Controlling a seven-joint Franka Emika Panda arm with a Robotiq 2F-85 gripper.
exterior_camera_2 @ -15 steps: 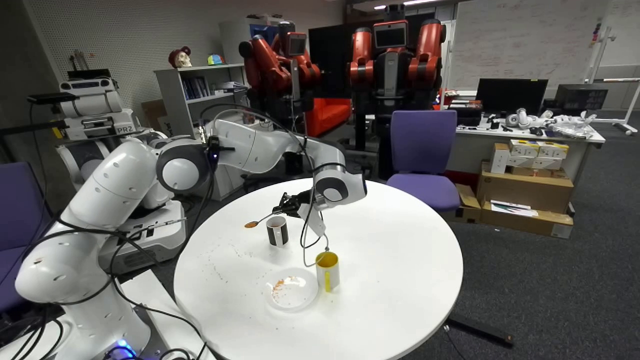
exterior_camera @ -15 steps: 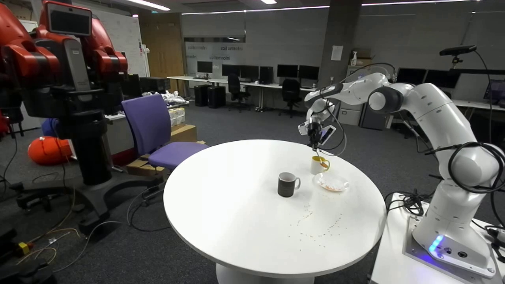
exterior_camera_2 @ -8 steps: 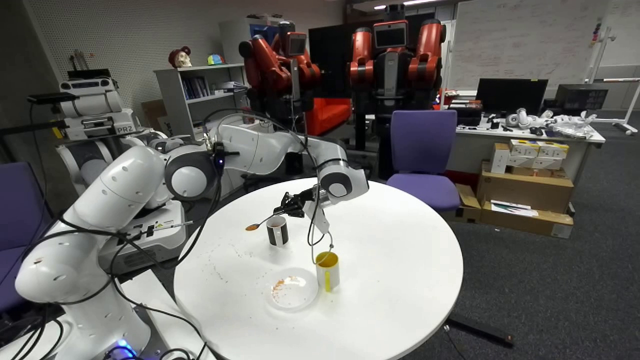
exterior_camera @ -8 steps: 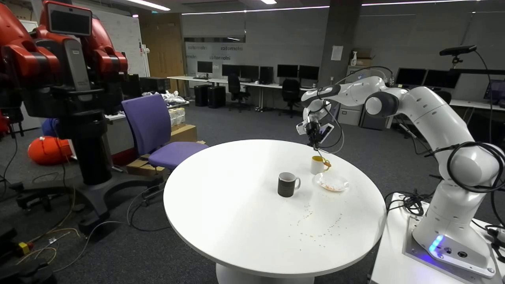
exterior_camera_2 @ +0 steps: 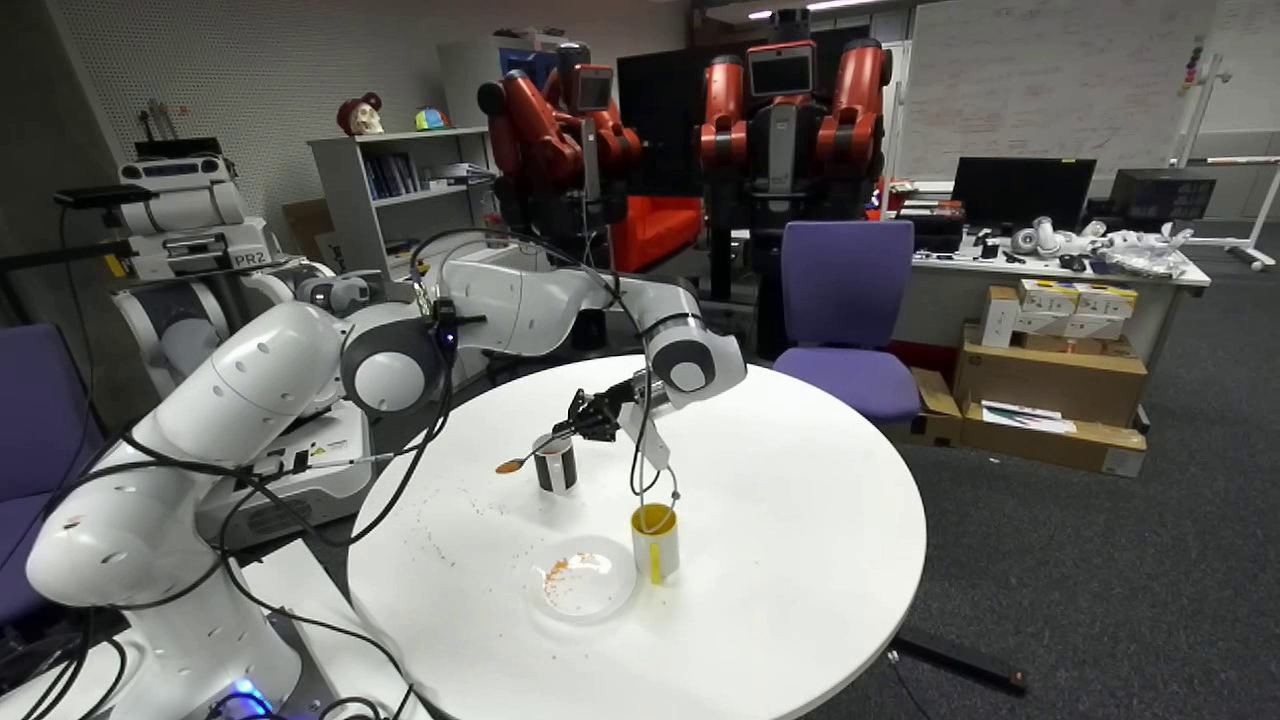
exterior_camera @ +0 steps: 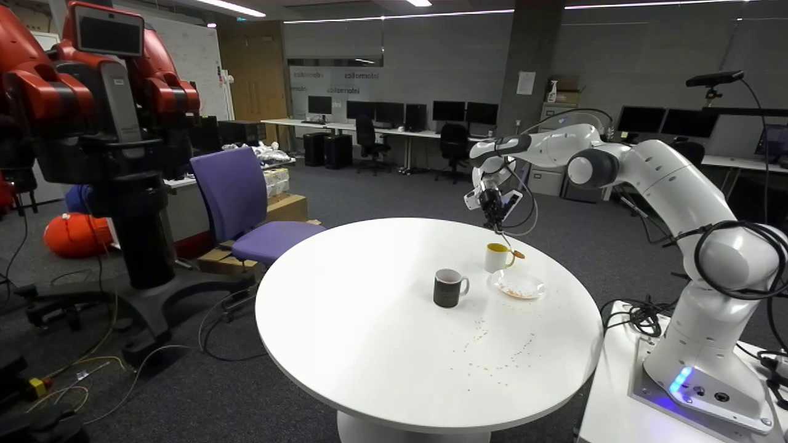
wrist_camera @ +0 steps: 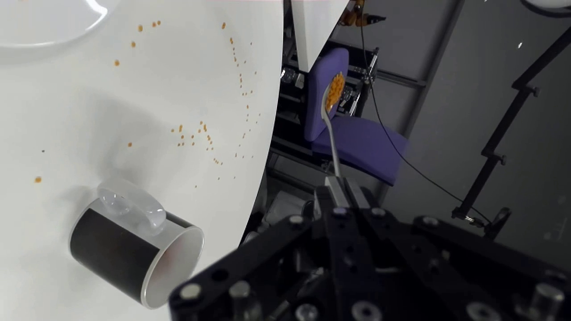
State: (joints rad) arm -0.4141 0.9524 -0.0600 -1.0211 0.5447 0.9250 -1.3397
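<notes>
Gripping a spoon (wrist_camera: 330, 129) by its handle, the claw (wrist_camera: 342, 179) has its jaws pressed almost together, only the thin handle between them; the spoon hangs in the air above the table (exterior_camera_2: 800, 520), its bowl filled with orange bits (wrist_camera: 336, 91); in both exterior views the handle slants down from the claw to the bowl; in an exterior view it passes across the rim of the black mug (exterior_camera_2: 557, 470), though whether it hangs right over that mug I cannot tell; the black mug stands upright, as does the yellow mug (exterior_camera_2: 650, 548), which is just beside the plate (exterior_camera_2: 600, 592); more orange bits lie on the plate and are strewn over the table; beyond the table in an exterior view stand a purple chair (exterior_camera_2: 848, 290) and a red robot (exterior_camera_2: 783, 150) with a dark screen (exterior_camera_2: 781, 72) at its top.
</notes>
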